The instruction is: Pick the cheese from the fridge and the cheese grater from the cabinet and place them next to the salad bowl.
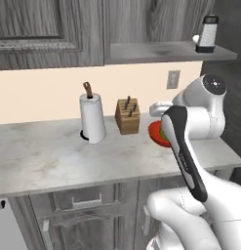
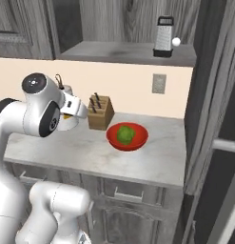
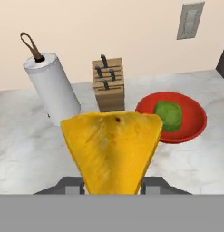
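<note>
In the hand view a yellow-orange wedge of cheese (image 3: 111, 149) sits between my fingers, with my gripper (image 3: 112, 183) shut on it above the counter. From the right base view the hand (image 2: 73, 108) hovers left of the knife block, a sliver of cheese (image 2: 66, 116) showing under it. The red salad bowl (image 3: 195, 118) with a green lettuce ball lies to the right on the counter (image 1: 44, 156), also seen as the bowl (image 2: 112, 138) and partly behind my arm as the bowl (image 1: 155, 134). The silver cheese grater (image 2: 163, 36) (image 1: 208, 33) stands upright on the open cabinet shelf (image 2: 114, 51) above.
A wooden knife block (image 3: 109, 84) (image 2: 101, 113) stands just left of the bowl, a paper towel roll (image 3: 53, 88) (image 1: 92, 118) further left. A wall socket (image 2: 159, 83) is behind the bowl. A tall grey front with a pale handle (image 2: 226, 145) bounds the counter's right end.
</note>
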